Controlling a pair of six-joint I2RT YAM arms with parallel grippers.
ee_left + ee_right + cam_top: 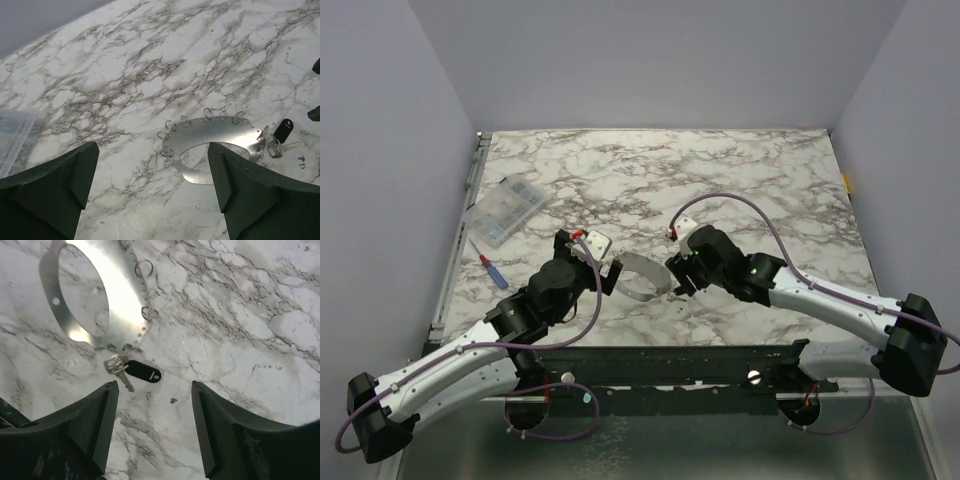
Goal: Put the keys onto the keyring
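Your silver key [119, 373] and its black tag [143, 372] lie on the marble table [240, 315] at the keyring [127, 300]'s end. Left gripper [152, 175] and right gripper [154, 400] hover above, the left wide open, the right partly open, both empty.

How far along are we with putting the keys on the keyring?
Done: nothing clearly; the key with its black tag lies at the edge of the keyring, and I can't tell if it's hooked on. In hand: nothing, the left gripper and right gripper hover open. Left: grasping and threading.
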